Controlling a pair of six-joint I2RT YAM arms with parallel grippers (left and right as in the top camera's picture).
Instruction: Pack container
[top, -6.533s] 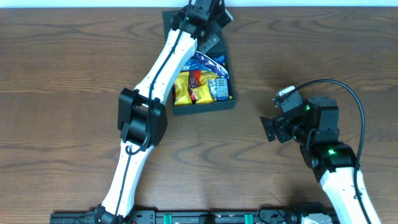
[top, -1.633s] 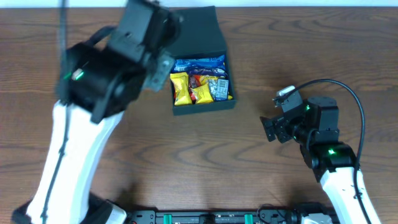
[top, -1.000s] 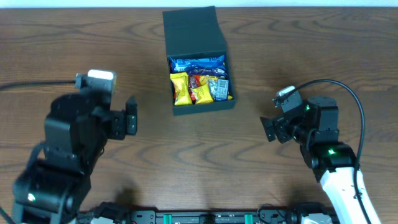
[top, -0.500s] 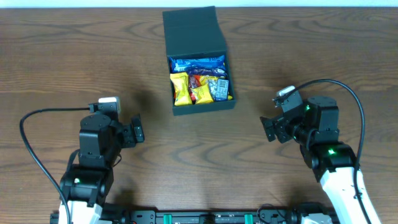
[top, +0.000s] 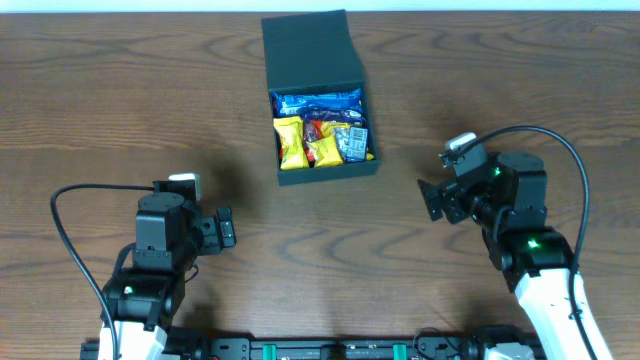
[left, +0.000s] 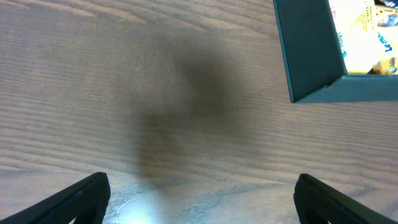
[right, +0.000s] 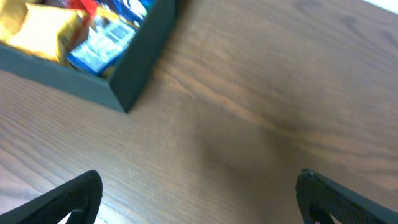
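Overhead, the dark teal container (top: 330, 172) sits on the wooden table (top: 480, 70) toward the far edge, a little right of centre. Its hinged flap lid (top: 310, 48) is thrown back on the side away from the arms, so the box stands open. Inside lie snack packets: a blue packet (top: 318, 101) across the far side, yellow packets (top: 293, 142) at the near left, a small red one (top: 315, 126) in the middle and a silvery, blue-printed packet (top: 351, 141) at the near right.

The left gripper (top: 226, 228) hovers at the near left of the table, well apart from the container, and carries nothing. In the left wrist view its fingers (left: 81, 199) are spread wide, one at each lower corner, with bare wood and a soft shadow between them. The container (left: 311, 56) shows its near-left corner at the upper right of that view, a yellow packet visible over the wall.

The right gripper (top: 432, 200) is at the near right, pointed toward the container but apart from it. Its fingers (right: 74, 199) likewise stand wide apart and empty in the right wrist view. There the container (right: 130, 68) fills the upper left, with yellow and blue packets inside.

A black cable (top: 70, 230) loops out from the left arm, and another (top: 560, 150) arcs over the right arm
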